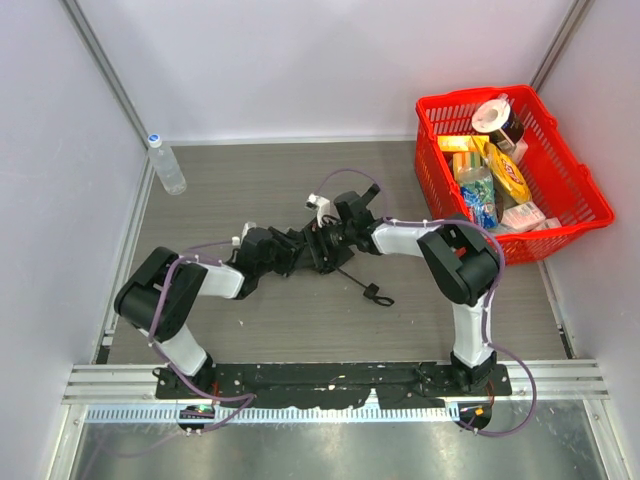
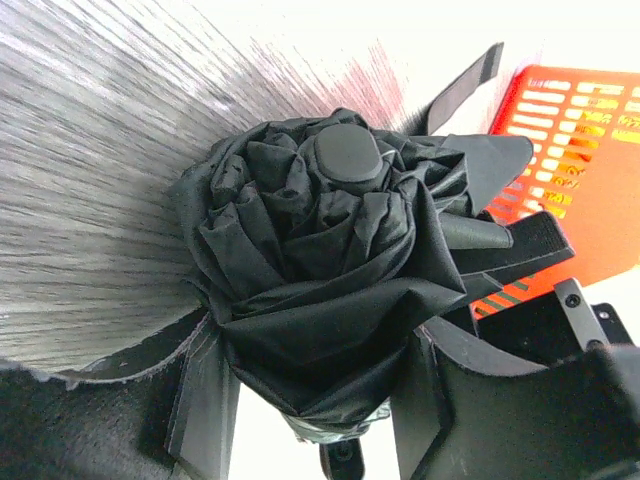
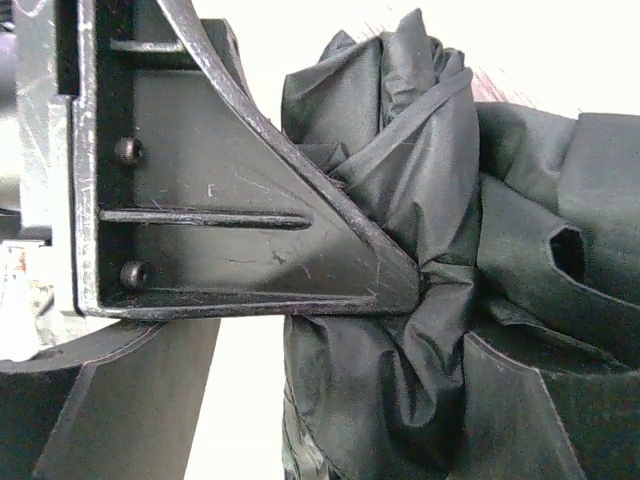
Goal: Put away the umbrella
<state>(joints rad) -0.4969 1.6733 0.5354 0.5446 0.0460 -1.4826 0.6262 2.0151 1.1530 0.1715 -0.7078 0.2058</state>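
While the left gripper clamps the umbrella — the right gripper unclear (fabric hides its jaws) — loose folds could spring open.

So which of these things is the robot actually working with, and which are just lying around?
In the job:
- the black umbrella, bunched into a bundle
- the left gripper, closed on it

Just lying about:
- the water bottle at the far left
- the red basket at the right
- the groceries inside it
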